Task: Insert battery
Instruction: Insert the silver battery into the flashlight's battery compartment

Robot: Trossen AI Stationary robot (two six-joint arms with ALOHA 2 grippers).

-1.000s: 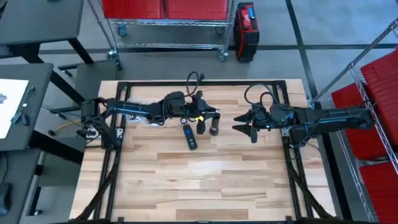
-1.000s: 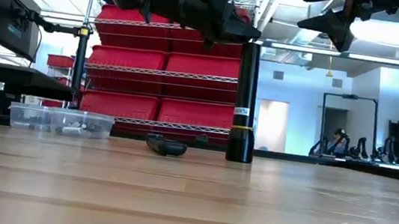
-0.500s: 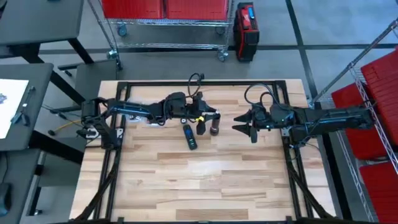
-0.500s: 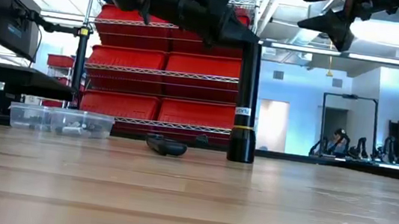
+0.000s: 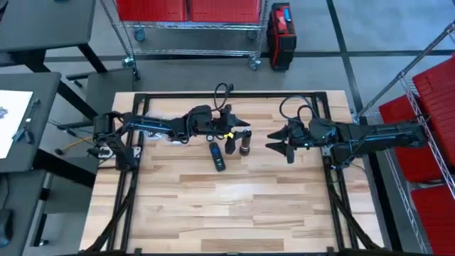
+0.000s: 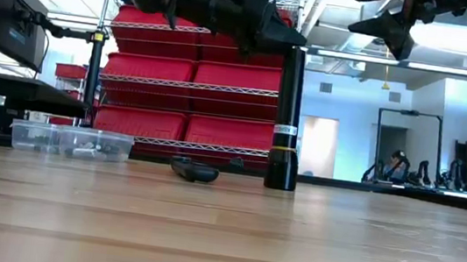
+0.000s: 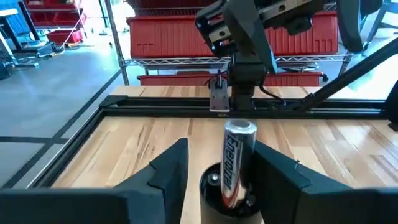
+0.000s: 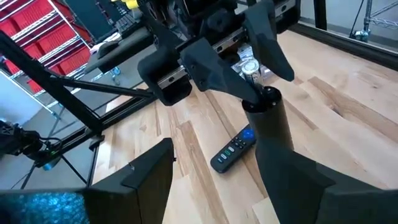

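- Left gripper (image 5: 242,130) sits at the far middle of the table, over the mouth of an upright black flashlight (image 6: 287,119). Seen from the left wrist, its fingers (image 7: 166,169) are spread wide, one on each side of the tube, gripping nothing.
- Battery (image 7: 231,163) stands in the open top of the flashlight, silver cap up, lower part inside, upper part poking out (label readable, so it is not seated).
- Change over the last second: from overhead, the left gripper opened its fingers, so more of the flashlight top (image 5: 245,142) shows. In the low view the flashlight barely shifted; it stands on its own.
- My reading: the battery has been released into the tube. It needs a push down, or it may drop by itself.
- Right gripper (image 5: 286,151) hangs at about 3 o'clock of the flashlight, well apart, raised off the wood. Its fingers (image 8: 143,174) are wide apart and empty; no movement seen.
- Remote control (image 5: 217,156) lies flat at roughly 8 to 9 o'clock of the flashlight, near it, untouched.
- Clear plastic box (image 6: 71,141) at the far left edge, idle.
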